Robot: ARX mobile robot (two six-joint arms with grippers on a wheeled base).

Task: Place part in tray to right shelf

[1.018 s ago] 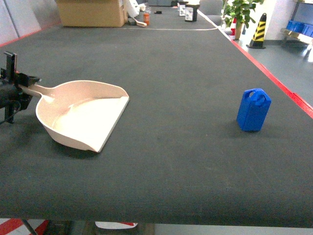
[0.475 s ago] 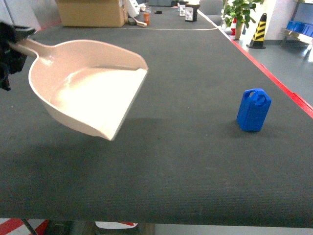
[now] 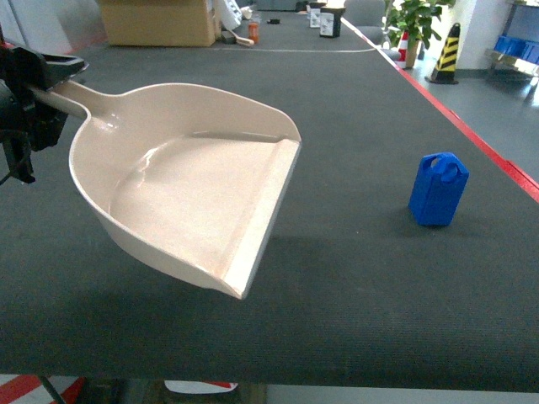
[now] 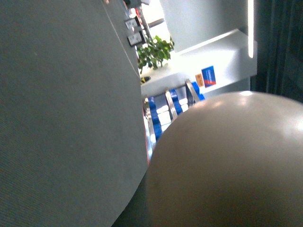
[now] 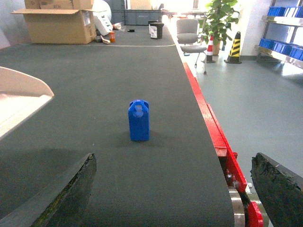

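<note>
Blue plastic block standing on dark matting, cream plastic scoop raised off it.

The small solid-blue plastic block stands upright on the dark mat toward the right side, its chamfered top carrying a small handle loop; the right wrist view shows it alone, narrow face forward. The beige dustpan-shaped plastic scoop hangs above the mat, casting a shadow beneath, tilted with its flat wide lip pointing down toward the right and its long handle running up-left. Its curved sides are raised, its inside bare. Block and scoop are well apart.
</note>
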